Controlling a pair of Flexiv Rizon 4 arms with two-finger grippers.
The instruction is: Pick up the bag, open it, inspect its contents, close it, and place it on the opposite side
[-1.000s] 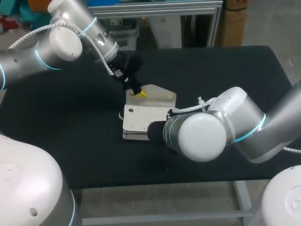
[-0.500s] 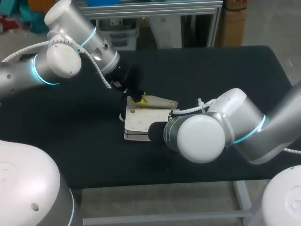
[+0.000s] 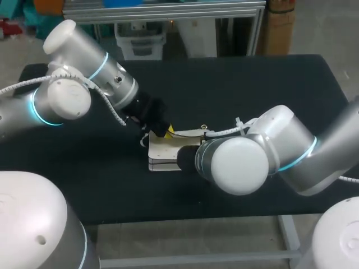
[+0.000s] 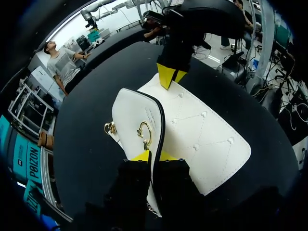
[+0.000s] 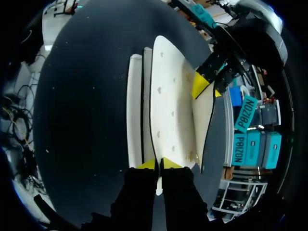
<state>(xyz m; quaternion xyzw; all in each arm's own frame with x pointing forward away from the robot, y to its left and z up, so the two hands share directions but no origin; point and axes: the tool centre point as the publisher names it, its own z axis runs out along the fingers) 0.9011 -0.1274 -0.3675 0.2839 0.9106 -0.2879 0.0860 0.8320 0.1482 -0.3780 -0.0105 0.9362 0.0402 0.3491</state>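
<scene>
bag: white bag [image 3: 164, 152] lay flat on the black worktop [image 3: 269, 89], near the middle, between the two arms.
flap: flap [image 4: 132, 113] was lifted partway off the quilted body, neither laid shut nor thrown fully back.
left end effector: left end effector [image 4: 153, 156] was nearly closed, its yellow tips pinching the flap's dark-trimmed edge from both sides, just beside the gold ring clasp [image 4: 144, 132].
right end effector: right end effector [image 5: 158, 164] was likewise nearly closed, tips clamped on the thin edge of the bag's body at the end opposite the left one, pinning it to the worktop.
contents: not visible in any view; the gap under the flap showed nothing.
progress: my read was mid-task. The bag was gripped by both arms and the flap was being worked, but from these views alone I couldn't tell opening from closing.
left to do: at least getting the flap down and latched, then carrying the bag to the opposite side. It hadn't been placed there yet.
risk: a thin edge pinch on the flap could slip.
</scene>
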